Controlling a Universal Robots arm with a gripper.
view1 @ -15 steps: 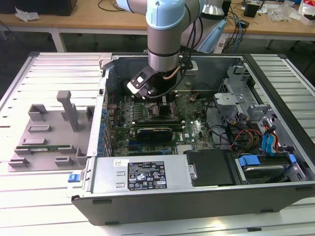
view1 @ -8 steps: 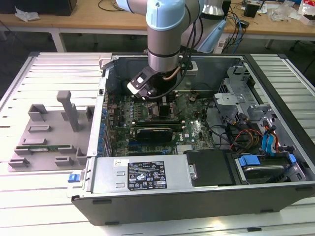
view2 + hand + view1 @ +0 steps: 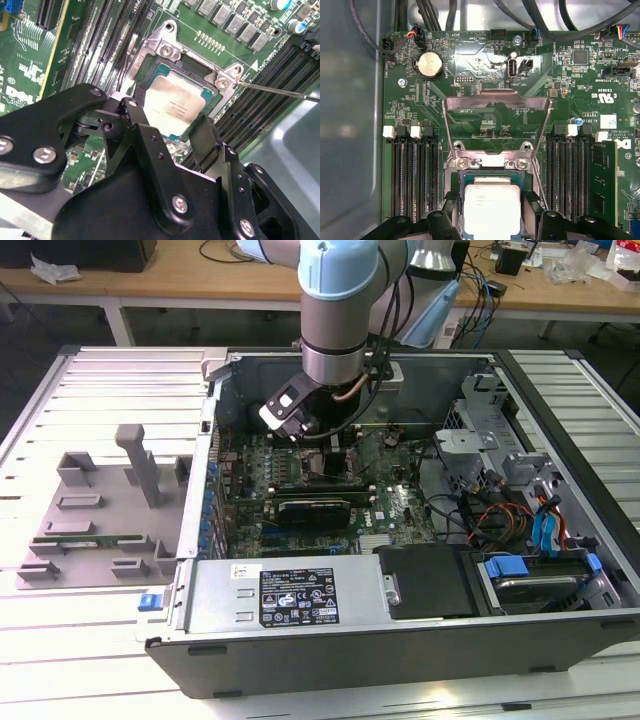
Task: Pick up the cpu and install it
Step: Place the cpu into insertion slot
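The cpu, a small square chip with a pale silvery top, sits level in or just over the open socket on the green motherboard. My gripper straddles it, with a black finger beside one edge and the other finger beside the opposite edge. In the second wrist view the cpu lies between the same fingers, and the gripper is open. The socket's metal load plate stands flipped up. In the exterior view the gripper reaches down inside the computer case.
Memory slots flank the socket on both sides. A thin latch lever sticks out beside it. A coin battery and cables lie beyond. A long black card, the power supply and a grey fixture show in the exterior view.
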